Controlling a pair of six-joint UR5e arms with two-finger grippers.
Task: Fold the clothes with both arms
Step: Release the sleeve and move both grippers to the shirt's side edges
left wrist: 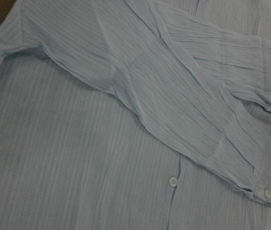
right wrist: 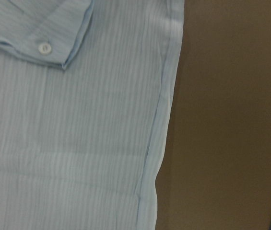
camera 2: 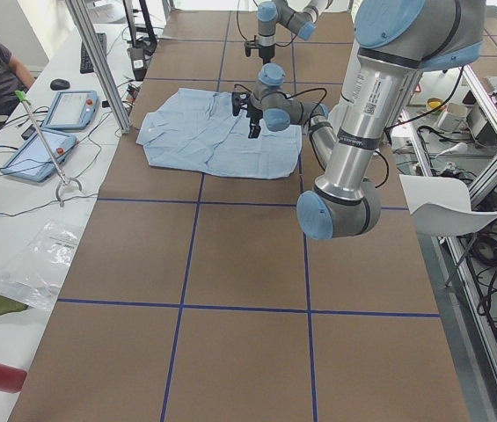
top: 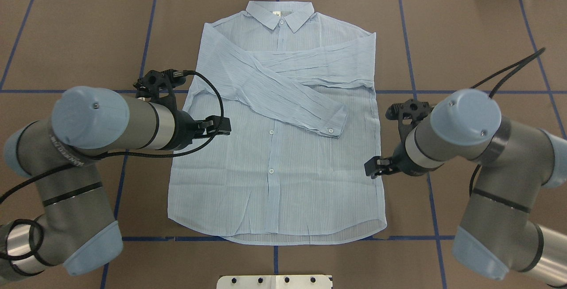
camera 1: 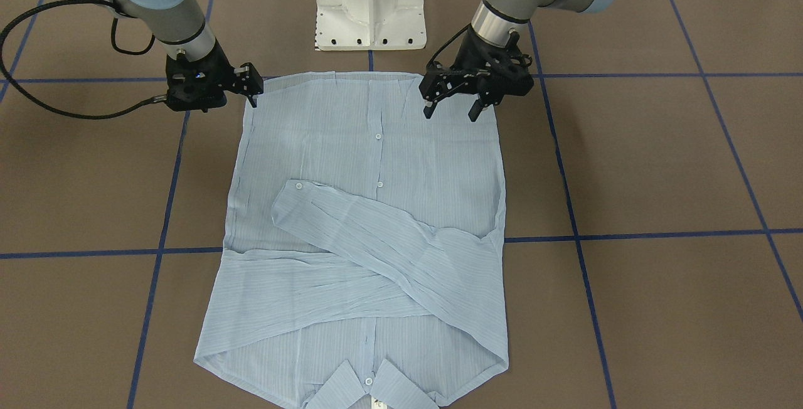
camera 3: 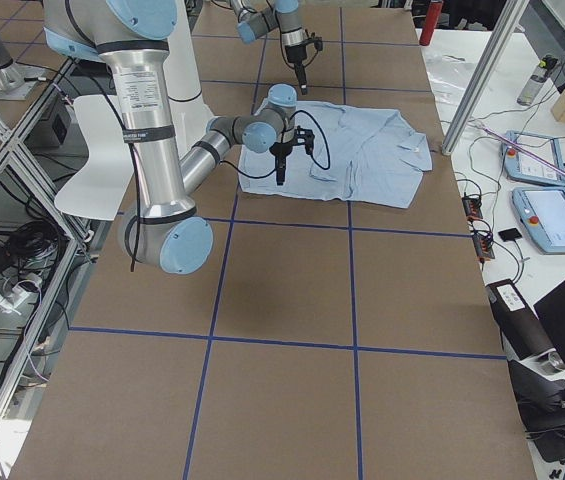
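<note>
The shirt (top: pixel 274 182) lies flat on the surface (top: pixel 66 27), hem (top: pixel 274 238) nearest the robot. The left gripper (camera 1: pixel 450 108) hovers spread and empty over the lower body. The right gripper (camera 1: pixel 249 92) hangs at the opposite edge; it too is spread and empty. Farther off, the sleeves (top: pixel 283 89) cross below the collar (top: pixel 280 14). The sleeve folds look done, so next is likely pinching the hem corners and carrying them collarward.

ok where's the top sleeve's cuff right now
Overhead view: the cuff lies on the shirt front, right of centre, past the button line, nearer the right pincer.
</note>
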